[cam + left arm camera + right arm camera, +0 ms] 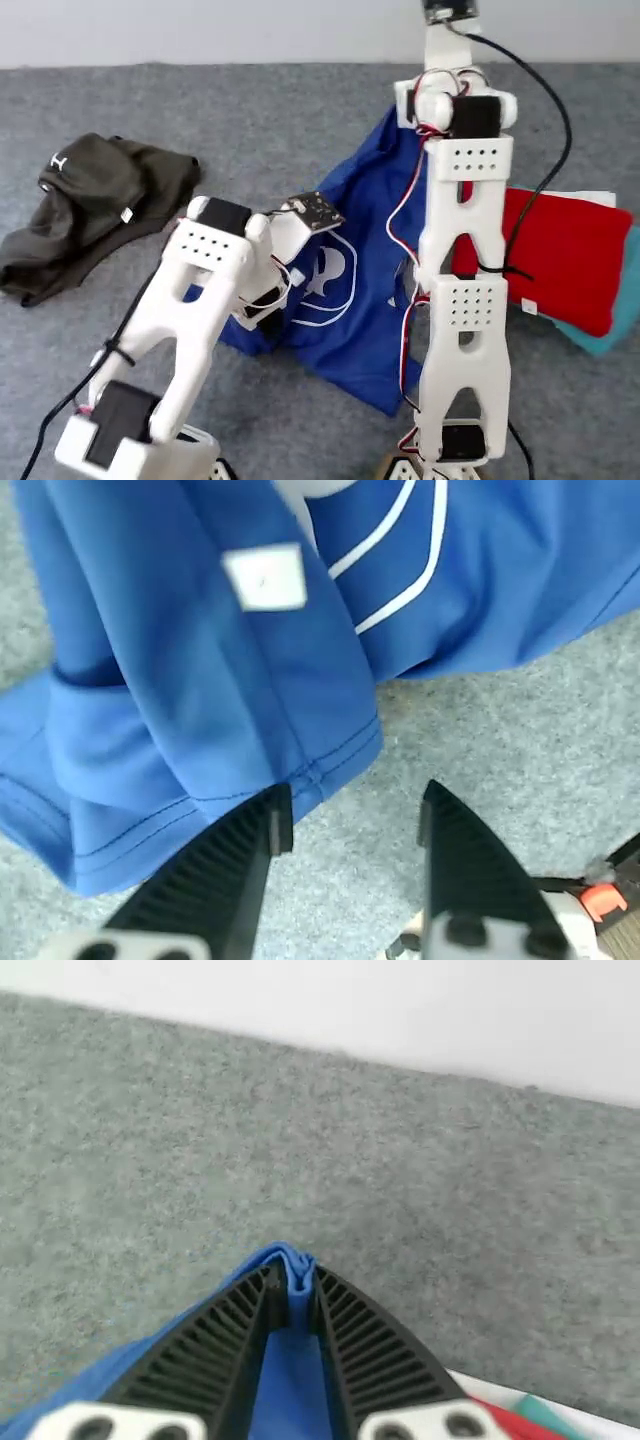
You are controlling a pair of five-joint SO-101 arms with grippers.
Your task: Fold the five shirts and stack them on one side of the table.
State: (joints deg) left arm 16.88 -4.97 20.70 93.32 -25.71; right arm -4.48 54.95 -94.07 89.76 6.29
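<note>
A blue shirt (pixel 340 300) with a white emblem lies partly spread at the table's middle, its far end lifted into a peak. My right gripper (pixel 295 1282) is shut on that raised blue fabric (pixel 290 1360), pinched between the fingers above the grey table (pixel 200 1140). My left gripper (pixel 350 815) stands open just off the shirt's near-left hem (pixel 330 765), and one finger (pixel 240 855) hovers above the hem's edge. In the high view the left gripper (pixel 262 308) sits at the blue shirt's left border. A crumpled dark olive shirt (pixel 100 205) lies at the far left.
A folded red shirt (pixel 565 245) rests at the right on a teal one (pixel 615 320), with a white edge (pixel 590 197) showing behind. The right arm's tall white links (pixel 465 300) stand over the blue shirt's right side. Bare grey table (pixel 250 110) lies beyond.
</note>
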